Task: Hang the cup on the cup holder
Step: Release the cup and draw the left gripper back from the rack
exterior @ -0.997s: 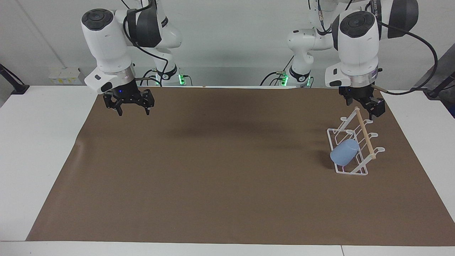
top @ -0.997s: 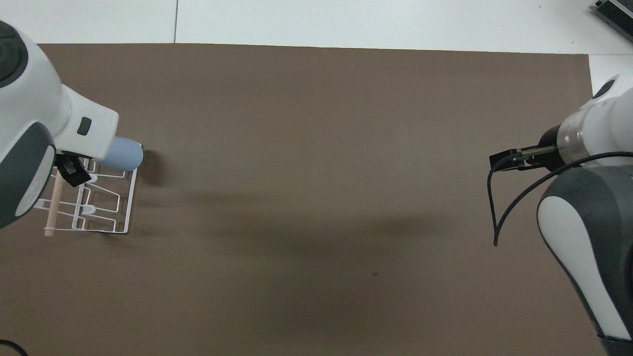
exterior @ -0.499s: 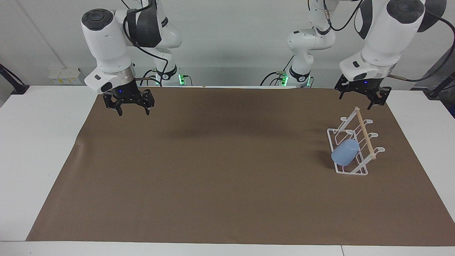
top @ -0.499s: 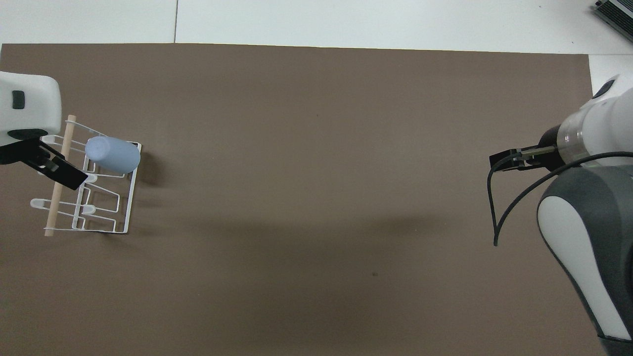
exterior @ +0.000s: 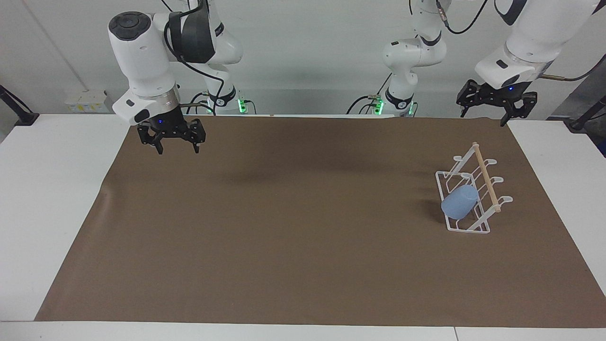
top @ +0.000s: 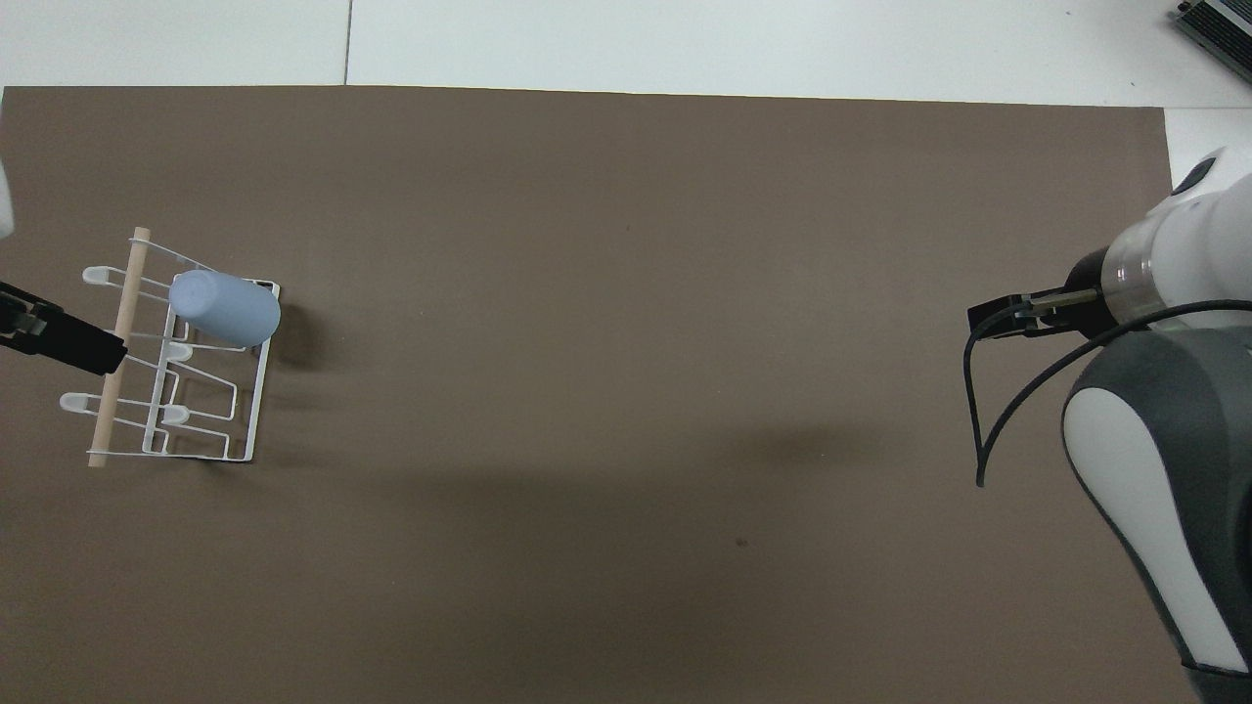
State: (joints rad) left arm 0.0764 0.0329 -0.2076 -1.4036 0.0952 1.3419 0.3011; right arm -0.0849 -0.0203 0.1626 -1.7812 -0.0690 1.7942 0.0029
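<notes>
The light-blue cup (exterior: pixel 458 202) (top: pixel 225 307) hangs tilted, mouth down, on a slanted prong of the white wire cup holder (exterior: pixel 483 226) (top: pixel 256 401), at the end of the holder farther from the robots. The holder stands on the mat toward the left arm's end of the table. My left gripper (exterior: pixel 492 114) is open and empty, raised high above the holder, clear of it. Only a dark part of the left gripper (top: pixel 57 338) shows in the overhead view. My right gripper (exterior: pixel 178 150) waits open and empty above the mat at the right arm's end.
A brown mat (exterior: pixel 293 227) covers most of the white table (exterior: pixel 52 199). A wooden dowel (exterior: pixel 486 177) runs along the holder's top. A black cable (top: pixel 978 411) loops down beside the right arm's wrist.
My left gripper has risen and drawn back from the holder toward the robots' edge of the mat. The cup stays on its prong. The right arm has not moved.
</notes>
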